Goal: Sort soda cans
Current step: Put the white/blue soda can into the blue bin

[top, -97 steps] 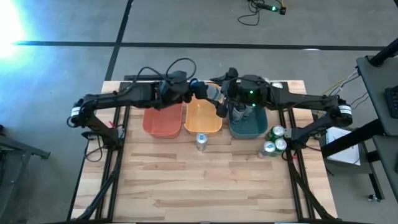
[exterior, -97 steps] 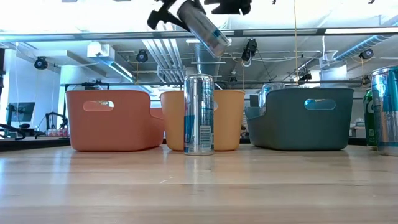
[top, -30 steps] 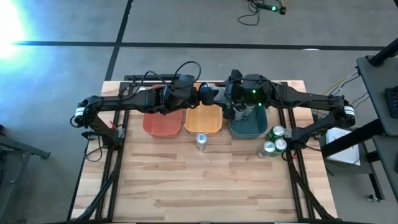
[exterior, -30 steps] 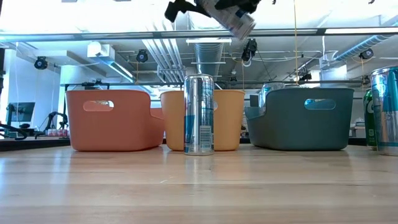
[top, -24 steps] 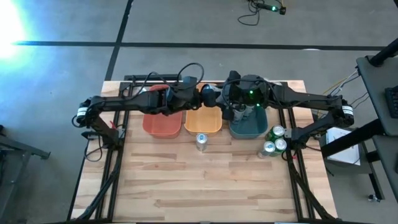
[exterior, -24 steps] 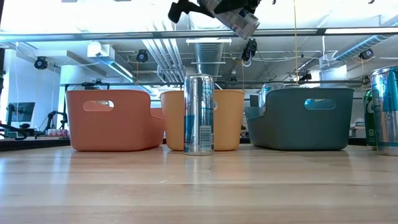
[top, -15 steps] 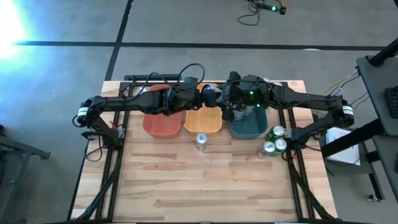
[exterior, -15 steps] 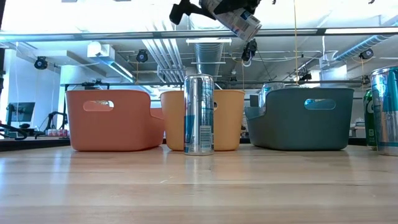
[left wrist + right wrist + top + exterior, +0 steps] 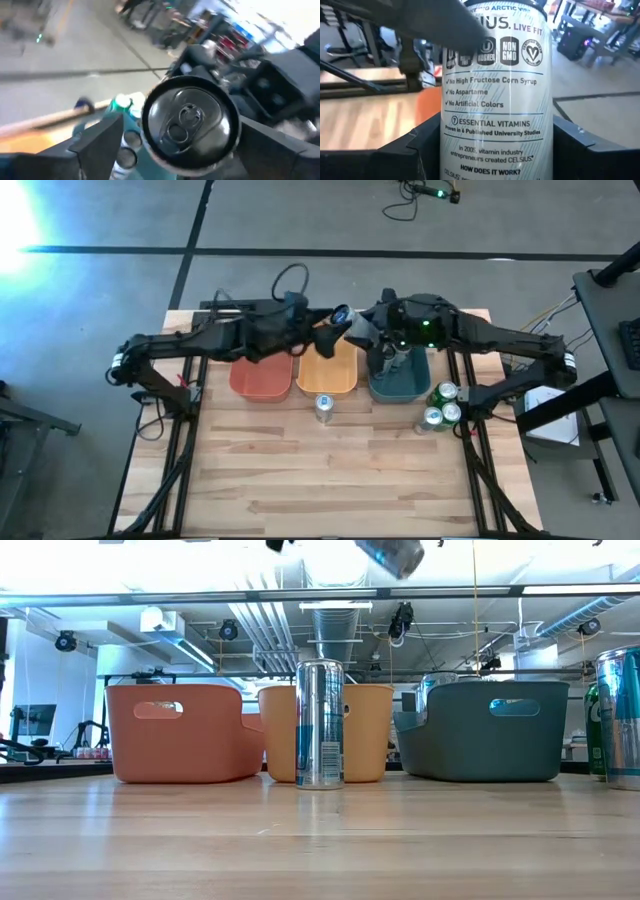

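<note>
Right tool grips one can (image 9: 345,318) above bins (image 9: 325,370)

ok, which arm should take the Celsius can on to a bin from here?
Right, probably. Only the right end effector holds the Celsius can above the bins, gripping its side squarely, and that arm reaches over the teal bin, where cans already lie. The left end effector faces the can's top.

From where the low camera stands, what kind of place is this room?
Probably a robotics lab or workshop: exposed ceiling ducts, ceiling-mounted cameras and a bare concrete floor taped with black lines around the wooden table.
</note>
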